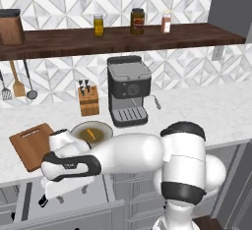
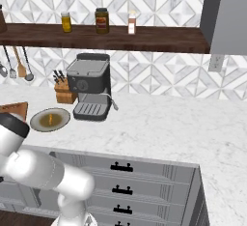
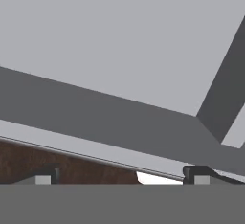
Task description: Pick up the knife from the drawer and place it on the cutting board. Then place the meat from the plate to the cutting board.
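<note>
Grey drawer (image 1: 64,209) is pulled open below the counter edge at the left of your left base view; you see its pale floor and its dark inner side wall. Your hand view looks close onto that same floor (image 3: 134,41) and a dark inner wall. A small rounded black end shows at the top left corner of the hand view, too little of it to say what it is. No blade or handle of the knife can be made out for sure in any view.

Gripper (image 1: 63,194) hangs low over the open drawer, fingers (image 3: 198,174) spread wide, nothing between them. The fingertips are partly hidden by the hand in the left base view, so contact with the drawer floor can't be told.

Cutting board (image 1: 33,144) lies flat on the marble counter (image 1: 206,111) at the left, slot handle toward the wall. Plate (image 1: 93,131) sits just right of the board; the arm covers its near edge. The orange-yellow meat (image 1: 90,134) lies in the middle of the plate.

Behind the plate: knife block (image 1: 89,100) with black handles, and a coffee machine (image 1: 128,96) to its right. Three jars (image 1: 137,21) stand on the wooden shelf (image 1: 147,38) above. Utensils (image 1: 17,84) hang on the wall at the left.
</note>
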Tool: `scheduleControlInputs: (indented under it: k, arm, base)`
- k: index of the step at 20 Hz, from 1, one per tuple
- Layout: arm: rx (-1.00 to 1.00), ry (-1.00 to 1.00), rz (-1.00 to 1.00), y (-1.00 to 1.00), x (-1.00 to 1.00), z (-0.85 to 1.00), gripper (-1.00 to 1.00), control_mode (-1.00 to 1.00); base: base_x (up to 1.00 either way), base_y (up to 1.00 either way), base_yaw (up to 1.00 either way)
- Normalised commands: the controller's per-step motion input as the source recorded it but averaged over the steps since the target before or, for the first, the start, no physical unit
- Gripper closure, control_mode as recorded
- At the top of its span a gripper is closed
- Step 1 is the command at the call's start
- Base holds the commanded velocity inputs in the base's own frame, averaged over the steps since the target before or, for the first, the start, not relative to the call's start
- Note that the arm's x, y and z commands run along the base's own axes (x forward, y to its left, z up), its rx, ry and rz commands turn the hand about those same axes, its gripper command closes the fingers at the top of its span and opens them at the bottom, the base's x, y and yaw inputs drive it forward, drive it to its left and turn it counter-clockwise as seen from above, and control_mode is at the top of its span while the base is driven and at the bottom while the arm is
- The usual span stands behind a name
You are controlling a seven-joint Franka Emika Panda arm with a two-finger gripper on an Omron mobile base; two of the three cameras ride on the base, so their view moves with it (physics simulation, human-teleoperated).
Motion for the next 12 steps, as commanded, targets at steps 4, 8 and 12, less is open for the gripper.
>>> scheduleControlInputs:
  k: [4, 8, 12]
  arm:
    - [0.00, -0.08, 0.00, 0.00, 0.00, -0.46, -1.00, -1.00]
    - [0.00, -0.09, 0.00, 0.00, 0.00, -0.36, -1.00, -1.00]
    - [0.00, 0.00, 0.00, 0.00, 0.12, -0.34, -1.00, -1.00]
  base:
    - [0.00, 0.00, 0.00]
    - [0.00, 0.00, 0.00]
    - [0.00, 0.00, 0.00]
